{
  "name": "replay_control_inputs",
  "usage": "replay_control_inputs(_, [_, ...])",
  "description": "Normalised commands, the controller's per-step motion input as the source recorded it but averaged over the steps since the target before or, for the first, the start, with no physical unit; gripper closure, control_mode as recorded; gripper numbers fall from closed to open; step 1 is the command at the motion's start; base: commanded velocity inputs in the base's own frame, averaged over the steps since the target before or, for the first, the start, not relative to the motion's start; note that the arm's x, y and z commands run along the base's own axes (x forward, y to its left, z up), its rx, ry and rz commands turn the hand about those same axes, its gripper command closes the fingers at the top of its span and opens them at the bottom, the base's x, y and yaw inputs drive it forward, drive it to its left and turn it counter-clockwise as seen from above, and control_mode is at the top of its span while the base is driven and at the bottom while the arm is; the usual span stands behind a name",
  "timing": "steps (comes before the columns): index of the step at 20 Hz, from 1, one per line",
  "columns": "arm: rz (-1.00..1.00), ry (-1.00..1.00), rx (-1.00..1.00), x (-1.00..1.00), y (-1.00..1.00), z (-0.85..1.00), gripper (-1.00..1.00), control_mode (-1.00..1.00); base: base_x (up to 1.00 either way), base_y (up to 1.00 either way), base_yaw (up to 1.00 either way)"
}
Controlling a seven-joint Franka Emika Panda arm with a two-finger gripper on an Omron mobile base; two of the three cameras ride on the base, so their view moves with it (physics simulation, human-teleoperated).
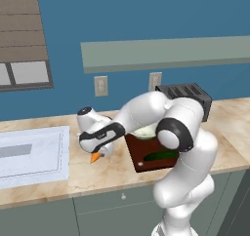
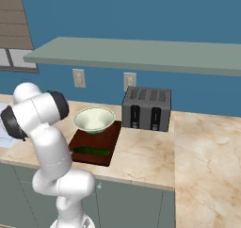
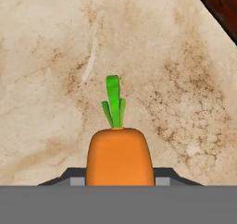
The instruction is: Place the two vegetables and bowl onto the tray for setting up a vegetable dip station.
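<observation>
Right base view: tray (image 2: 110, 136) holds bowl (image 2: 94, 120) and cucumber (image 2: 92, 151); tool (image 3: 119, 181) clamps carrot (image 3: 120, 157).

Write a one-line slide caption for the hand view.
Close view of the carrot, green top pointing away, between the fingers above the marble counter, with a corner of the tray.
</observation>
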Motion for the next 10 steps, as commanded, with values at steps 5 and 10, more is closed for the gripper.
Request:
replay_control_inputs(5, [-0.06,0.0,0.05,-0.44,-0.17,0.2,1.0,-1.0,0.0,0.0,0.0])
replay_control_inputs(10, [-0.1,-0.01,0.04,-0.46,-0.22,0.18,1.0,-1.0,0.0,0.0,0.0])
